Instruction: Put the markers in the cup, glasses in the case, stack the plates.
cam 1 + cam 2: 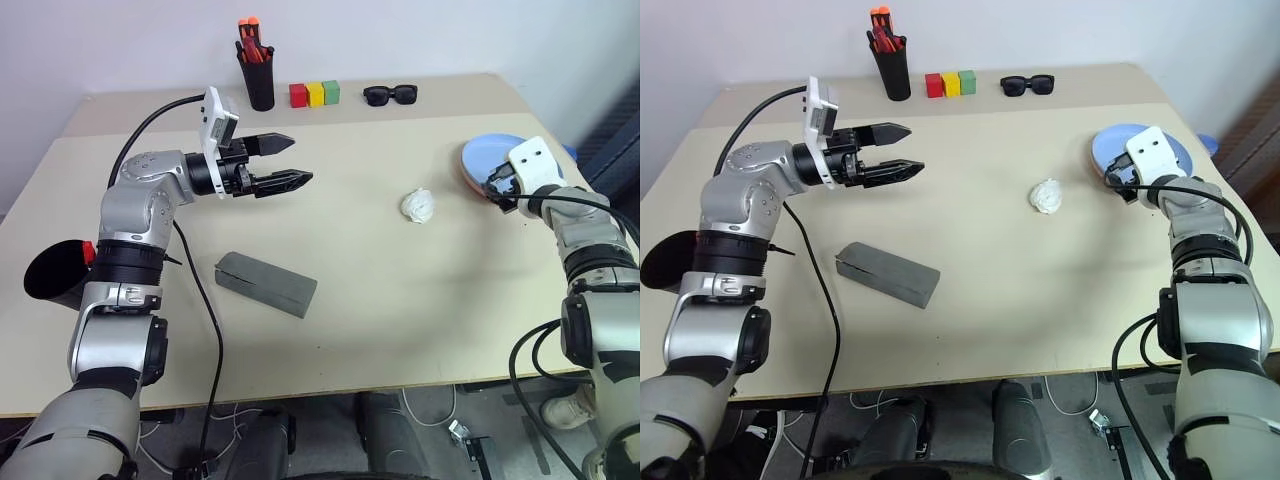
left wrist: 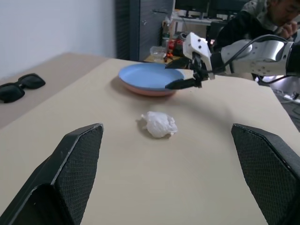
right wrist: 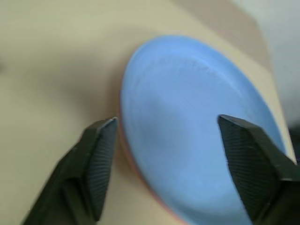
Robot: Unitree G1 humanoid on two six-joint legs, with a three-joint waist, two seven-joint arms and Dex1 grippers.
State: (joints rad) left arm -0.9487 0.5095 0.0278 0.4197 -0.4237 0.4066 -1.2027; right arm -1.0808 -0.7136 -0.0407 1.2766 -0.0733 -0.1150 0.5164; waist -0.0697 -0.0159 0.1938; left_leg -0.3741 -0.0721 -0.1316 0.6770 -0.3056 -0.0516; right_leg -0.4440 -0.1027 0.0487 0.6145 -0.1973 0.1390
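**A:** You're at a beige table (image 1: 400, 330) set against a pale wall, and most of the nearer half is bare. Nearest you is the grey case (image 1: 266, 283), lid down, lying at an angle left of centre. On the table's left side, by your left arm, sits the black cup (image 1: 55, 272), upright with its mouth up and something red at its rim; I can't tell if it's a marker.

**B:** And the grippers?

**A:** Your left gripper (image 1: 285, 162) hangs level above the table, pointing right, fingers spread wide with nothing between them. It looks parked clear of the work. Your right gripper (image 3: 164, 154) is at the near rim of the blue plate (image 3: 197, 140), fingers apart, one over the table and one over the plate, gripping nothing.

**B:** So the plates are stacked?

**A:** Looks that way to me. In the left wrist view the pink plate (image 2: 140, 90) shows as a thin edge under the blue one, at the far right of the table. The parted fingers fit a release.

**B:** What else is out there?

**A:** A crumpled white wad (image 1: 418, 206) sits mid-table, well apart from the plates. Along the back stand a pen holder (image 1: 258, 75) with orange-capped pens, three coloured blocks (image 1: 314, 94) and black sunglasses (image 1: 390, 95). I can't spot the wire-framed glasses; with the case shut, my guess is they're inside.
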